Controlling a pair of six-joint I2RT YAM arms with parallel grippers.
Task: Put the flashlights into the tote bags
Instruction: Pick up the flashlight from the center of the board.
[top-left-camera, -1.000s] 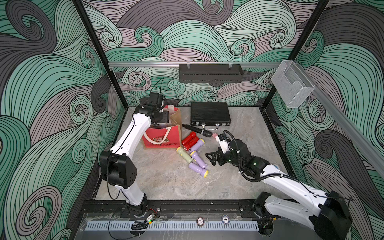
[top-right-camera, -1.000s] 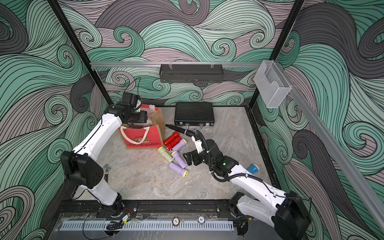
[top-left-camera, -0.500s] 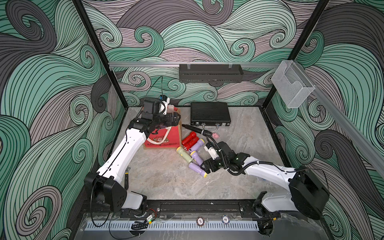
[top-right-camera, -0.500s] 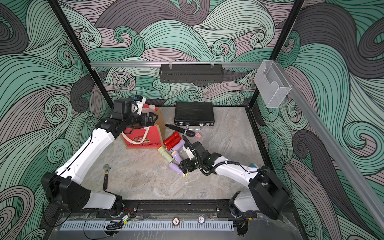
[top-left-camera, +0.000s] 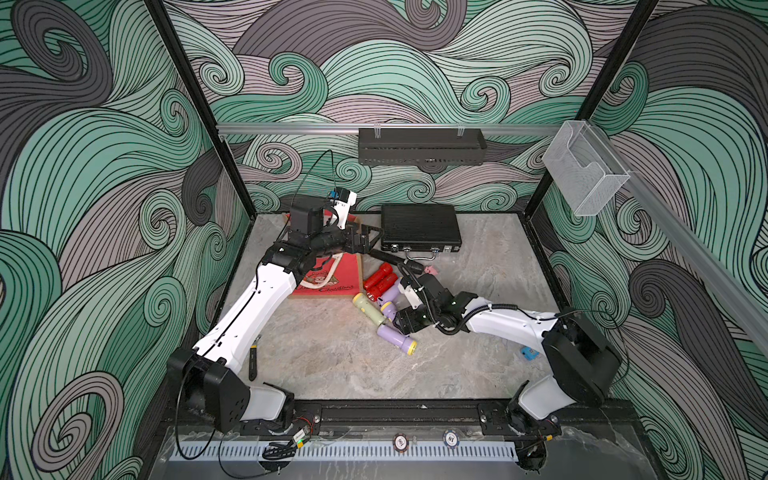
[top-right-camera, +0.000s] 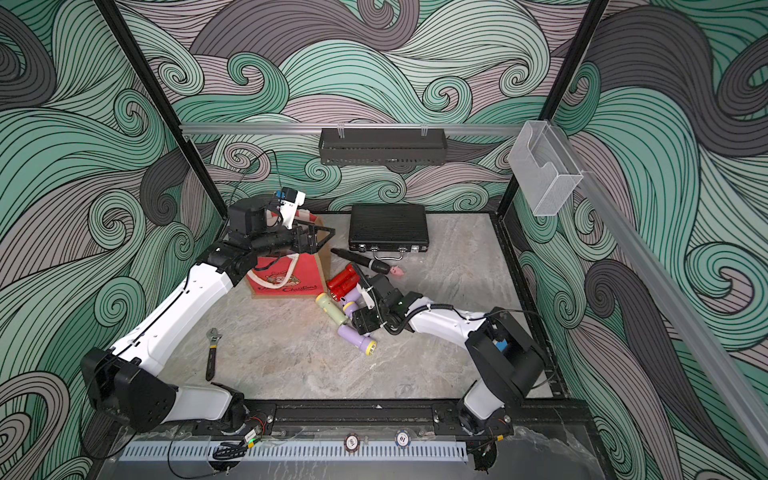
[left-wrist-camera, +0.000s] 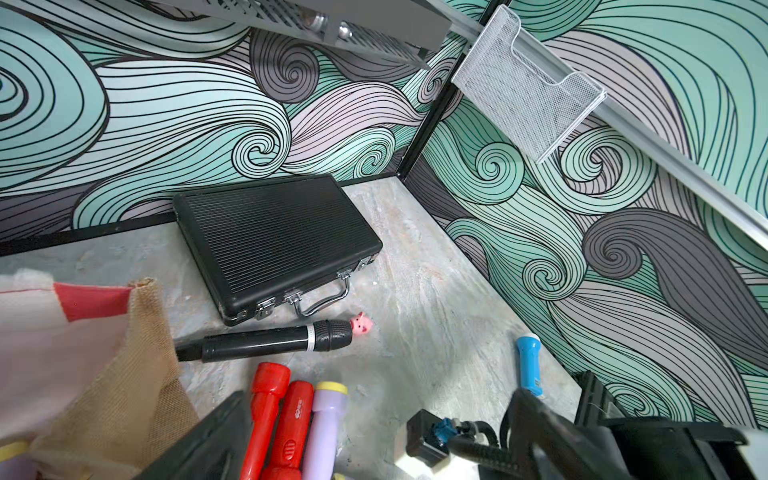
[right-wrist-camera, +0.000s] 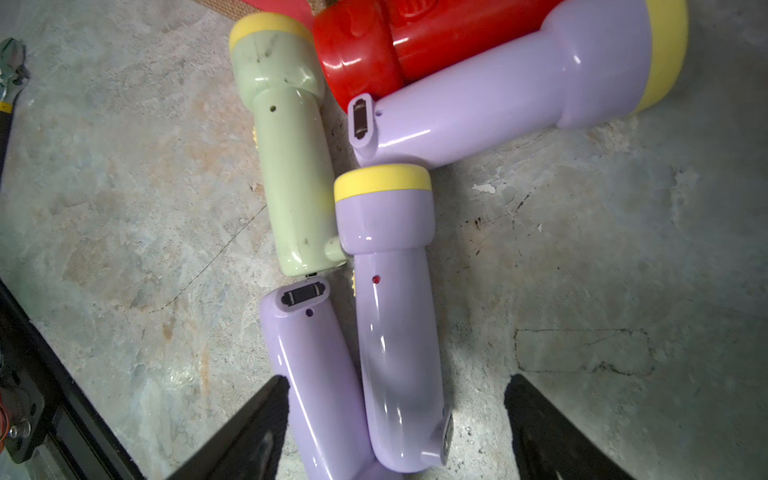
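- Beside the bag (top-left-camera: 332, 279), six flashlights (top-left-camera: 369, 311) lie unpacked; a blue one (left-wrist-camera: 528, 361) lies well apart.
- Left gripper (top-left-camera: 372, 240) gapes empty near the bag's mouth.
- Right gripper (right-wrist-camera: 397, 379) straddles two lilac ones (right-wrist-camera: 395, 324), jaws apart, nothing lifted.
- Bag's contents mostly hidden.

I count seven flashlights lying out on my table: two red flashlights (top-left-camera: 380, 279), three lilac flashlights (right-wrist-camera: 395, 316), one pale green flashlight (top-left-camera: 369, 309) and one blue flashlight (left-wrist-camera: 528, 363). Whatever sits inside the bag I cannot count. There is one tote bag (top-left-camera: 332, 278), one black ribbed case (top-left-camera: 419, 226), one black microphone-like stick (left-wrist-camera: 266, 343), one pink pig figure (left-wrist-camera: 360, 324), one wrench (top-right-camera: 212, 353) and two round chips (top-right-camera: 352, 442) by the front rail.
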